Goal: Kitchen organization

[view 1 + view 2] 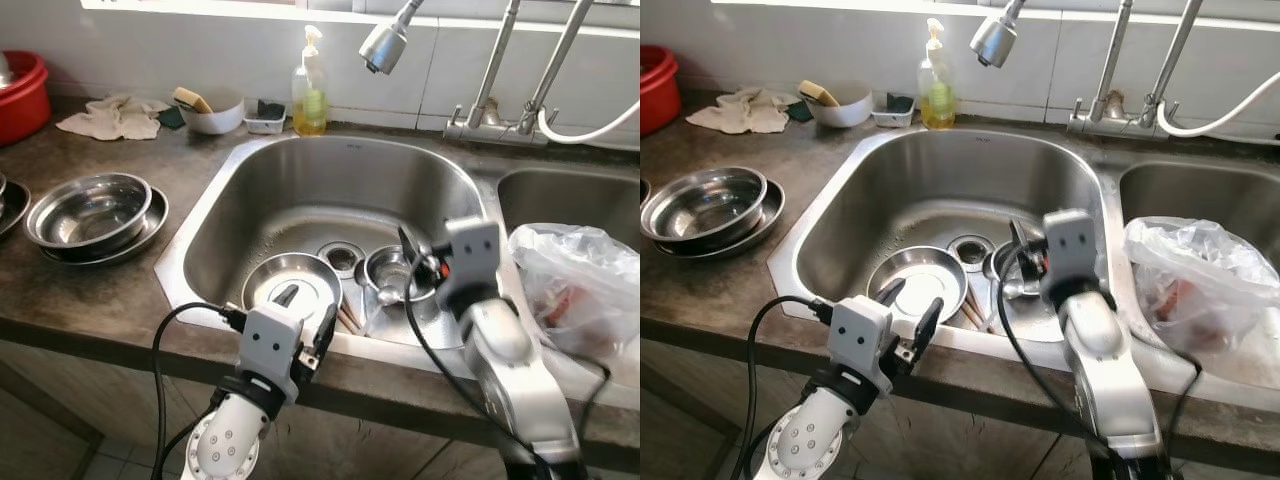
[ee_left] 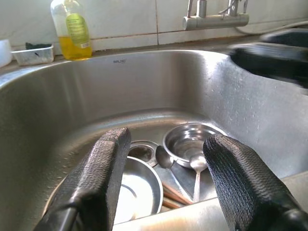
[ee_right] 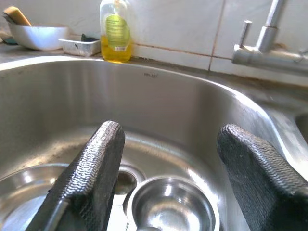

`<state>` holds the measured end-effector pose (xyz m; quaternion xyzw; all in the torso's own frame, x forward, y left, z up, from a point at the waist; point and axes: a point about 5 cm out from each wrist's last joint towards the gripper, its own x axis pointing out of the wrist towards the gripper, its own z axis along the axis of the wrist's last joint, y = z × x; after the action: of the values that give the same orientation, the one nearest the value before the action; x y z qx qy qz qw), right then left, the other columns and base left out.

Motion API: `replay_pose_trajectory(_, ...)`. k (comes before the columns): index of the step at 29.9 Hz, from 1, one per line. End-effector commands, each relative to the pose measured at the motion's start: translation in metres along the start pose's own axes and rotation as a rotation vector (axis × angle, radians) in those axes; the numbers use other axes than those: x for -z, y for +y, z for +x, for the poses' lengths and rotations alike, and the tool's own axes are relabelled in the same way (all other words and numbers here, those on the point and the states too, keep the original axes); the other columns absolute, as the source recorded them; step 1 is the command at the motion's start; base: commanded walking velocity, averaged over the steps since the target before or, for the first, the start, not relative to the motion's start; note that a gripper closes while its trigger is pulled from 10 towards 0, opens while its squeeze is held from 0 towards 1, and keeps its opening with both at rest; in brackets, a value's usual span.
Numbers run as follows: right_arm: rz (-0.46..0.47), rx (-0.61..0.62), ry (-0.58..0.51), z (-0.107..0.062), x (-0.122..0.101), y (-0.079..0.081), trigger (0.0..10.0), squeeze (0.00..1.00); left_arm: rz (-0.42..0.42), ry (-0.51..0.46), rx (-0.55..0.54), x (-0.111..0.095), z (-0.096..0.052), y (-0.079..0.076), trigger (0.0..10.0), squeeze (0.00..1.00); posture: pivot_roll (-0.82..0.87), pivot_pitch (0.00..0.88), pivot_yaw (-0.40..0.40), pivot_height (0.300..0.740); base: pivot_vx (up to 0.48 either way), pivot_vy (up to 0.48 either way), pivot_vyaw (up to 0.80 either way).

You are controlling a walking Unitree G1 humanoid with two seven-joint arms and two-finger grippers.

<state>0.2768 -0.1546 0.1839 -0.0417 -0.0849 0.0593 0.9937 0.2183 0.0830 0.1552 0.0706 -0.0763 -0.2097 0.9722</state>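
While both silver arms reach forward from the bottom of the head view, neither one holds anything. The left gripper (image 1: pixel 305 322) hangs at the near rim of the sink (image 1: pixel 215 185), its two black fingers spread apart over a shallow steel plate (image 1: pixel 292 283) on the sink floor. In the left wrist view, those fingers (image 2: pixel 98 180) frame the basin with a wide gap between them. The right gripper (image 1: pixel 415 258) reaches further in, low over a small steel bowl (image 1: pixel 392 268) that sits just right of the drain (image 1: pixel 341 256). Its fingers (image 3: pixel 89 173) are also spread wide, with the bowl showing between them in the right wrist view, not touched.

A spoon (image 2: pixel 197 168) rests with its head against the small bowl and its handle pointing toward the near rim. Thin brown sticks, perhaps chopsticks (image 1: pixel 347 319), lie between the plate and the bowl.

A spray head (image 1: pixel 383 44) hangs above the back of the basin. Behind the sink, along the tiled wall, stand a bottle of yellow dish soap (image 1: pixel 310 85), a small clear tray (image 1: pixel 264 117) and a white bowl (image 1: pixel 212 113) with a sponge in it. A crumpled cloth (image 1: pixel 113 117) lies on the dark counter further left, near a red tub (image 1: pixel 22 95) at the edge of view. Stacked steel bowls (image 1: pixel 92 212) sit on the counter left of the sink. Right of it, a clear plastic bag (image 1: pixel 575 285) rests on the divider beside a second basin (image 1: pixel 570 200).
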Motion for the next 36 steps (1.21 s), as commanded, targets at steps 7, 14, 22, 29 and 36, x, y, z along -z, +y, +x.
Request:
replay_pose_trajectory(7,0.080,-0.011,0.009,-0.037,0.002,0.016,10.0,0.00,-0.001,0.036,-0.003,0.007,-0.004,0.004,10.0,0.00,0.14,0.056,-0.015,0.740,0.000,0.000,0.00)
replay_pose_trajectory(14,0.114,-0.026,0.012,-0.046,0.003,0.023,10.0,0.00,-0.023,0.036,-0.005,0.008,-0.006,0.001,10.0,0.00,0.13,0.061,-0.015,0.740,0.000,0.000,0.00)
replay_pose_trajectory(22,0.113,-0.028,-0.019,-0.037,-0.003,0.026,10.0,0.00,-0.034,0.048,-0.007,0.009,-0.008,0.000,10.0,0.00,0.14,0.063,-0.029,0.740,0.000,0.193,0.40)
replay_pose_trajectory(29,0.124,-0.034,-0.031,-0.031,-0.007,0.029,10.0,0.00,-0.022,0.057,-0.008,0.011,-0.009,-0.001,10.0,0.00,0.15,0.071,-0.028,0.740,0.000,0.188,0.80)
replay_pose_trajectory(36,0.124,-0.025,-0.046,-0.027,-0.010,0.027,10.0,0.00,-0.024,0.057,-0.004,0.011,-0.008,-0.002,10.0,0.00,0.14,0.073,-0.025,0.740,0.000,0.000,0.80)
